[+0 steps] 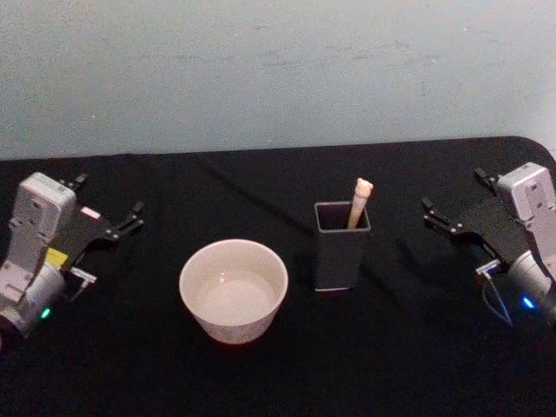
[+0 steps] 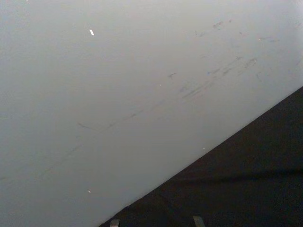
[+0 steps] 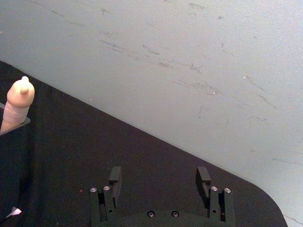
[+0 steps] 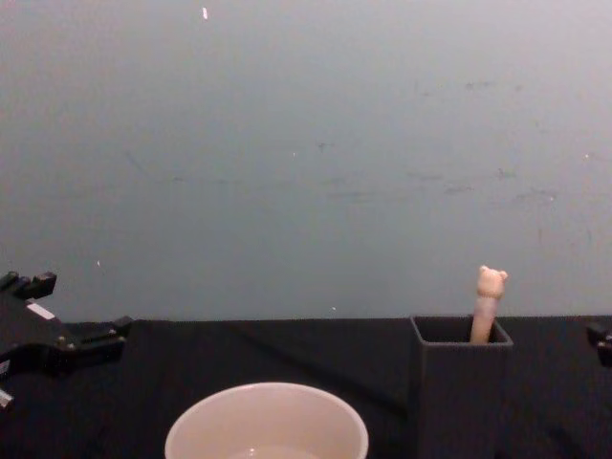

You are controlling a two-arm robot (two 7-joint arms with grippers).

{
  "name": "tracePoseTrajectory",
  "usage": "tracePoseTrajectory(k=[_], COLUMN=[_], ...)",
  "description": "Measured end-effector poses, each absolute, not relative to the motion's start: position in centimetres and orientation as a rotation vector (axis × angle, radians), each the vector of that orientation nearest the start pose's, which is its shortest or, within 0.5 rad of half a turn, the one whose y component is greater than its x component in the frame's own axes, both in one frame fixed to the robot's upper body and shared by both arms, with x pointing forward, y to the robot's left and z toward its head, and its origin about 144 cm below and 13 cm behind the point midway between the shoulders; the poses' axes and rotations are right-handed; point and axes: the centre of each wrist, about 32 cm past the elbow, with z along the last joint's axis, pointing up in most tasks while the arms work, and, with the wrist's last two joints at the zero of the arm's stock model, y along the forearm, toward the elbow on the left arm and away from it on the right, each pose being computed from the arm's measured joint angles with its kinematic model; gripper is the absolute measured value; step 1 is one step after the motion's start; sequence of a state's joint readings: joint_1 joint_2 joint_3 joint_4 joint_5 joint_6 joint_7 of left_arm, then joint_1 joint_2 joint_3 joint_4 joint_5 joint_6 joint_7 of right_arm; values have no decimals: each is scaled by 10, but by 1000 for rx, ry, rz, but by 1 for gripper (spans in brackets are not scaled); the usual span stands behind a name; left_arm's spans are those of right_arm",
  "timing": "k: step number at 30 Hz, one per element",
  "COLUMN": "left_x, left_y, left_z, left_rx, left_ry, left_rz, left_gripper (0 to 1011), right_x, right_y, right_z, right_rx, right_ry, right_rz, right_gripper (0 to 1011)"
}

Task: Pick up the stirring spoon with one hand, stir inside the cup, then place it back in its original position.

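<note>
1. Black-fingered right claw (image 1: pixel 452 189) hovers low over the right end of the black cloth-covered table (image 1: pixel 261 373), on a white-grey arm with a blue light. Its two fingers are spread apart and hold nothing.
2. From the right wrist view, the gap between that claw's fingers (image 3: pixel 115 178) is plain, with bare cloth beyond them.
3. At the table's left end the matching left claw (image 1: pixel 111 195) sits on an arm with a green light, its fingers likewise parted and empty. The chest view catches it from the side at the left edge (image 4: pixel 81 308).
4. Between the claws, the slim cream-handled stirring spoon with a tiny bear head (image 1: pixel 359 201) stands in the tall dark grey square holder (image 1: pixel 340 252), leaning against its back right corner.
5. Seen from the chest, the bear's ears and face stand clear above the rim (image 4: pixel 488 304). The head view looks down into the holder's open mouth instead. The spoon's bowl is hidden inside.
6. Just left of the holder, apart from it, stands the wide round cream-white cup (image 1: pixel 233 291). Its inside is visible from above, while the chest view gives its rim side-on (image 4: pixel 268 421).
7. Behind everything runs a scuffed pale grey-blue wall (image 2: pixel 118 94).
</note>
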State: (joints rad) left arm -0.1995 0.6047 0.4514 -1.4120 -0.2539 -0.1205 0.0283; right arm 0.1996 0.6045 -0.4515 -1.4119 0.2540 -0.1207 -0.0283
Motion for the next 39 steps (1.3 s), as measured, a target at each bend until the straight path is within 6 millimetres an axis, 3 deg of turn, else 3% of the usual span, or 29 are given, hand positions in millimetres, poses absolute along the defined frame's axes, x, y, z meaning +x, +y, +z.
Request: tracePoseTrajectory(k=[39], left_x=[489], left_y=[310], left_z=[1140], left_rx=[304], left_ry=[-285], left_rz=[1248], left_gripper=[1001], right_x=[491], right_y=[-310], right_z=[1141], right_rx=[-296], right_ry=[-280], right_rz=[-1250], right_gripper=[1003])
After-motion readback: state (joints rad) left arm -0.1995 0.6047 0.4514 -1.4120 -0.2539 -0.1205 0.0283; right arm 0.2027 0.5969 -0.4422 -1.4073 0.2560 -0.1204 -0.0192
